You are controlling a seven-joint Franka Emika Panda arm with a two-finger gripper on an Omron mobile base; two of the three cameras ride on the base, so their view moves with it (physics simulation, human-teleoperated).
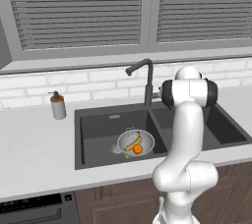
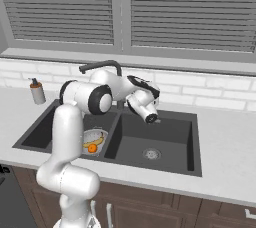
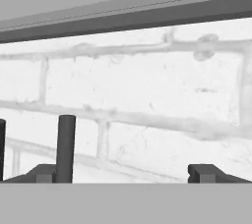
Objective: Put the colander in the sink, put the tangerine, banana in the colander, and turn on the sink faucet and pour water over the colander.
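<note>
The colander (image 1: 135,142) sits in the left basin of the dark sink (image 1: 98,125), also seen from the other side as colander (image 2: 95,138) in sink (image 2: 165,132). Inside it lie the banana (image 1: 132,142) and the tangerine (image 1: 138,149). The dark faucet (image 1: 147,83) rises behind the divider, its spout hooked toward the left basin. My gripper (image 3: 125,174) is open wide and empty, facing the brick backsplash. The faucet's lever handle stands just past my left fingertip (image 3: 47,173). My hand hovers over the sink next to the faucet (image 2: 100,66).
A soap pump bottle (image 1: 58,105) stands on the counter left of the sink, also visible (image 2: 36,92). The white tiled backsplash (image 3: 147,95) and window sill lie close behind the faucet. My own arm blocks part of the right basin in the left base view.
</note>
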